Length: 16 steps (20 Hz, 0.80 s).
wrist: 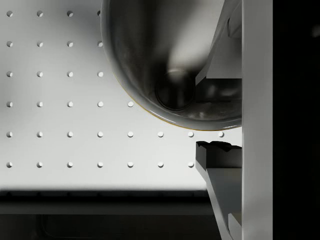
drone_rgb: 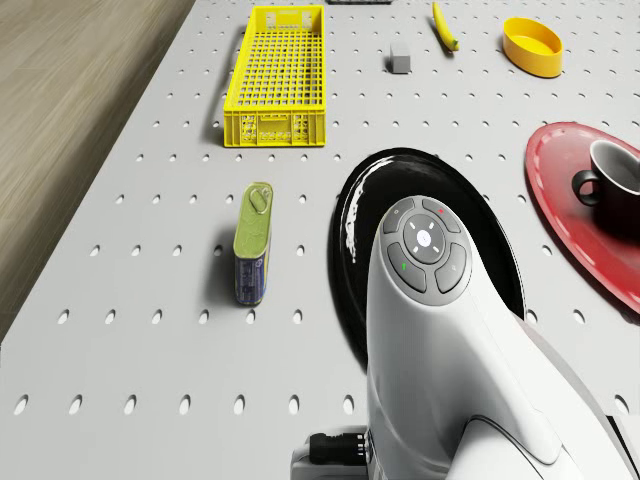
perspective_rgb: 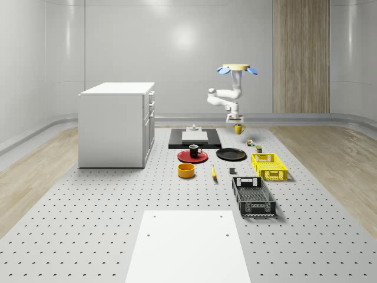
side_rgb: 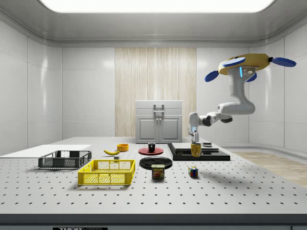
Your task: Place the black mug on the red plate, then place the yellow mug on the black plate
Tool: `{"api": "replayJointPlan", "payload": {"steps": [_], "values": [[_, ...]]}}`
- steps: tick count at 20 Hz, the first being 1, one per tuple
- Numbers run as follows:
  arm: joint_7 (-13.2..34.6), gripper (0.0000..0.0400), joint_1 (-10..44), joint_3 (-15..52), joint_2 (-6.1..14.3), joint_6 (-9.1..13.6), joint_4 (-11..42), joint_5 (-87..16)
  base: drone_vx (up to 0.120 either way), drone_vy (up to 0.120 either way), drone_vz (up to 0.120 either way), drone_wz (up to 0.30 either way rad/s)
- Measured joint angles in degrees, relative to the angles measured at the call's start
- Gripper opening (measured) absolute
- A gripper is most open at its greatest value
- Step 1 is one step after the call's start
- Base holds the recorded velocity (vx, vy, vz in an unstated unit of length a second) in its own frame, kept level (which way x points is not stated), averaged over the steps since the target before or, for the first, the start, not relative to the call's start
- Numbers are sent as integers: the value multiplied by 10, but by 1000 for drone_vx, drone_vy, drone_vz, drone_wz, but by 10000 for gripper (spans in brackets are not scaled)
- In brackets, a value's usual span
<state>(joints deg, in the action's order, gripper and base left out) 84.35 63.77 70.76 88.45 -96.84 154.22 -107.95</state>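
Gripper (side_rgb: 194, 143) clamped on yellow mug (side_rgb: 195, 150) rim, lifted clear of table, drone (side_rgb: 245, 67) hovering above. Black mug (perspective_rgb: 195, 151) already on red plate (perspective_rgb: 189, 157). Carry level over black plate (perspective_rgb: 231, 154), centre, lower gently, then release.

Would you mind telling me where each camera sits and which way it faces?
Whole-scene: high, off the robot, facing the drone and yellow mug.
Side: low at the table's edge; drone, arm, gripper.
Drone: on the body, looking down past the arm at the black plate.
Wrist: along the fingers into the mug.
Whole-scene and side share the black mug on the red plate.
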Motion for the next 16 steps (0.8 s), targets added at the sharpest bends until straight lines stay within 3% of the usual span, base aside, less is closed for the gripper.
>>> {"api": "replayJointPlan", "payload": {"steps": [16], "values": [[1,110,2,0,5,-5,0,2,120,-120,0,0]]}}
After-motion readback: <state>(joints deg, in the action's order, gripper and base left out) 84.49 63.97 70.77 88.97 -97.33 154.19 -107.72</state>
